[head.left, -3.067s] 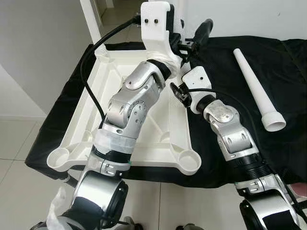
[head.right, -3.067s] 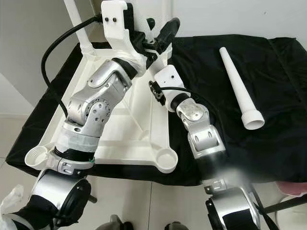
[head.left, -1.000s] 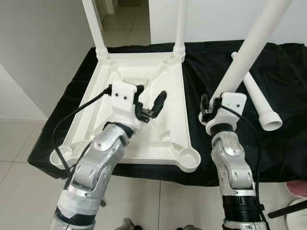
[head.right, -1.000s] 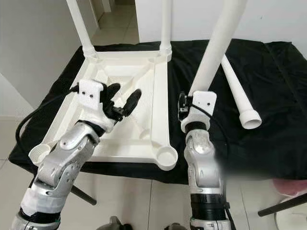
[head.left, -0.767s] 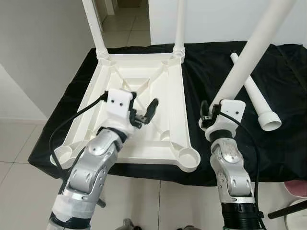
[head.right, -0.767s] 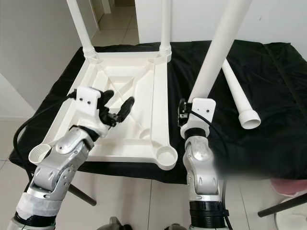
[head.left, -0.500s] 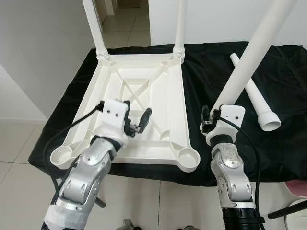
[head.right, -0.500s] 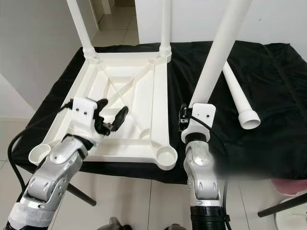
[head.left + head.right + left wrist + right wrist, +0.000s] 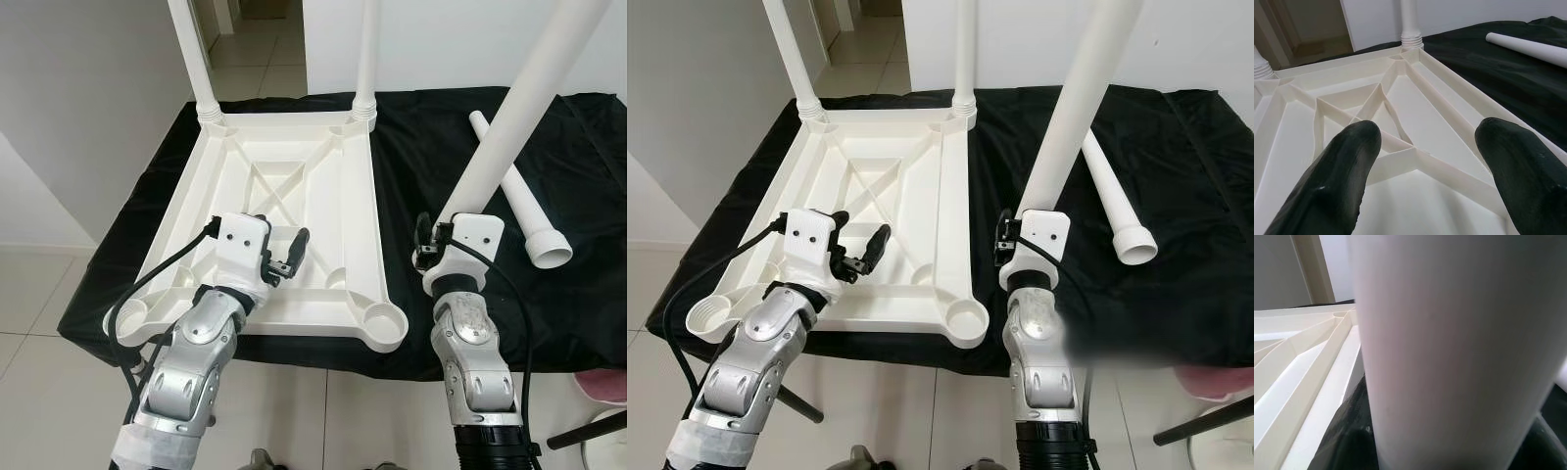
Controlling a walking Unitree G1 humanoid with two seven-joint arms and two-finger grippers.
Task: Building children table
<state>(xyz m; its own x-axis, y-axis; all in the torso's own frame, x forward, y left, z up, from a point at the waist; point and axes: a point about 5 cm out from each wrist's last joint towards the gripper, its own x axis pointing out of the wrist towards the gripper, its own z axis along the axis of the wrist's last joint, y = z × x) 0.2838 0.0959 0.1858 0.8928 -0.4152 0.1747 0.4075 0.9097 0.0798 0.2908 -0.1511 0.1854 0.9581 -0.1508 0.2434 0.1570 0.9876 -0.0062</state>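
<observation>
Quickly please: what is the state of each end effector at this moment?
Left end effector: open, empty, above the upturned table top.
Right end effector: closed on a white table leg, held upright.

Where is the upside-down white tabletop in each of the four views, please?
Left eye view: tabletop centre-left, on the black cloth.
Right eye view: tabletop centre-left.
Left wrist view: tabletop beyond the left tool.
Right wrist view: tabletop beside the held leg.
Landmark in the first three: fitted leg at its far right corner.
</observation>
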